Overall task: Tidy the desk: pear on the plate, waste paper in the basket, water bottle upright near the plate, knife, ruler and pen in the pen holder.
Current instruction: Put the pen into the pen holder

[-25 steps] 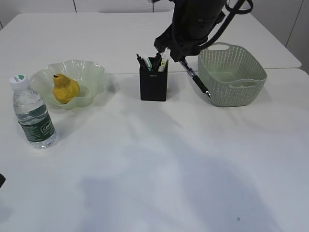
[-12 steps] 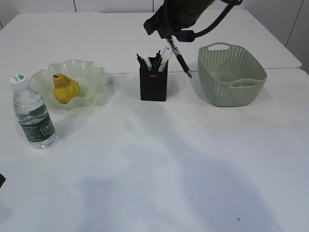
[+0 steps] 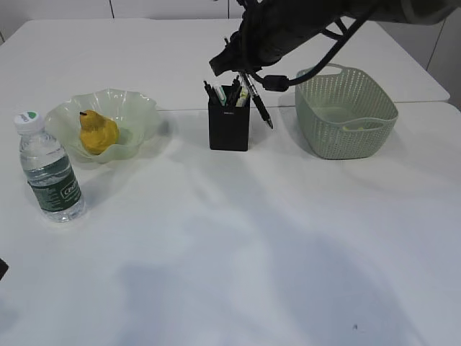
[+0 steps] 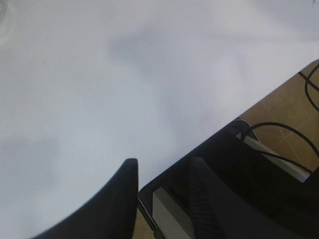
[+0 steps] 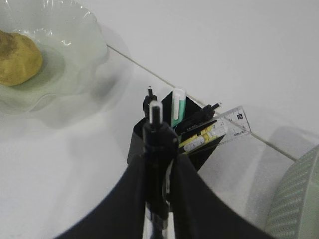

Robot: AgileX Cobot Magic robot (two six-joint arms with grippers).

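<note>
Black and clamped tight, the right gripper (image 3: pixel 246 74) pinches a slim black pen with a clear barrel (image 3: pixel 258 102), which hangs tip-down and slanted toward the near right. Its tip hangs just right of a square black pen holder (image 3: pixel 229 128), above the table, not inside it. In the right wrist view the pen's capped end (image 5: pixel 155 110) stands up between the two black fingers (image 5: pixel 130 194). The holder contains a green-and-white pen, dark pens, a yellow-handled knife and a clear plastic ruler (image 5: pixel 231 123). The dark right arm reaches in from the far right, bent over the holder. Right of it sits a pale green woven plastic basket (image 3: pixel 349 112) with something pale inside. Left of the holder a frilled, translucent green glass plate (image 3: pixel 133 114) carries a yellow pear (image 3: pixel 97 132). A clear water bottle with a green label (image 3: pixel 50 173) stands upright just near-left of the plate. The left gripper (image 4: pixel 162 196) hovers partly open and empty over the white table's (image 3: pixel 238 238) near edge.
</note>
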